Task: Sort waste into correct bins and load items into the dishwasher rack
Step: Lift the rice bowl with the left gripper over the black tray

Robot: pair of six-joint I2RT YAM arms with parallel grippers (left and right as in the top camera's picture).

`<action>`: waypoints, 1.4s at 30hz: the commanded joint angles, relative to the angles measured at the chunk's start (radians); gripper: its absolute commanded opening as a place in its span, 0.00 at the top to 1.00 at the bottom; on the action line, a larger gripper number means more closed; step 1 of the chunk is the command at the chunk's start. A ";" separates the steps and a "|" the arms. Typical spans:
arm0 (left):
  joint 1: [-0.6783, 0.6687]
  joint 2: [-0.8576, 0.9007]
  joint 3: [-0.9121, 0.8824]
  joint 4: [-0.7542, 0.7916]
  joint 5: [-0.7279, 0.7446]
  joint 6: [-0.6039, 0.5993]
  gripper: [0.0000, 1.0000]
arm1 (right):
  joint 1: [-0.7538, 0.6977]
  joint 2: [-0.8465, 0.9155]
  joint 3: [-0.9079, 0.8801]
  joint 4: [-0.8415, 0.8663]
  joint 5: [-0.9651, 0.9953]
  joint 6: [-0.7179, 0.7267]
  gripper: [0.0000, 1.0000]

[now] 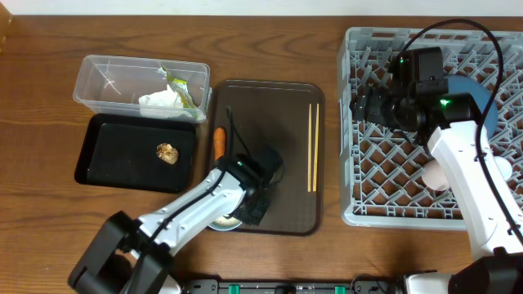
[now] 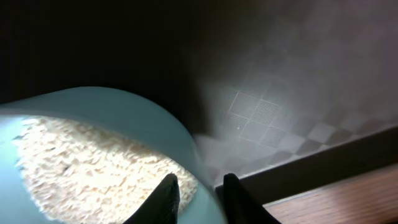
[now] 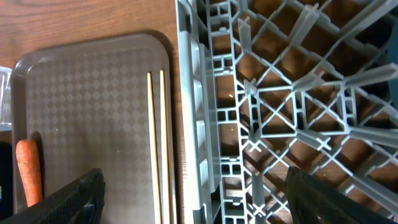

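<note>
My left gripper (image 1: 248, 209) (image 2: 199, 180) is closing on the rim of the light blue cup (image 1: 222, 222) (image 2: 124, 106), one finger inside and one outside. The cup holds white rice grains (image 2: 81, 162) and is at the front left of the brown serving tray (image 1: 278, 114). My right gripper (image 1: 368, 106) (image 3: 199, 186) is open and empty above the left wall of the grey dishwasher rack (image 1: 359, 204) (image 3: 280, 93). The chopsticks (image 1: 311, 147) (image 3: 158, 143) lie on the serving tray's right side. The carrot (image 1: 218, 141) (image 3: 28, 171) lies at its left edge.
The clear tub (image 1: 98, 73) holds white tissue (image 1: 159, 102) and a yellow-green wrapper (image 1: 184, 88). The black tray (image 1: 106, 155) holds a brown lump (image 1: 167, 153). In the rack, the blue plate (image 1: 484, 98) and a pale round item (image 1: 433, 174) are partly hidden by my right arm.
</note>
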 commanded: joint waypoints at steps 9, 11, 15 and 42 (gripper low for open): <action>-0.001 0.078 0.005 -0.016 -0.011 0.011 0.94 | 0.000 -0.018 0.002 0.014 -0.004 -0.022 0.14; -0.001 0.078 0.032 -0.051 -0.011 0.014 0.93 | 0.000 -0.018 0.002 0.014 -0.004 -0.022 0.14; -0.001 0.076 0.124 -0.147 -0.012 0.014 0.94 | 0.000 -0.018 0.002 0.013 -0.004 -0.022 0.15; 0.671 -0.088 0.316 -0.136 0.473 0.168 0.94 | 0.000 -0.178 0.002 0.059 0.003 -0.135 0.08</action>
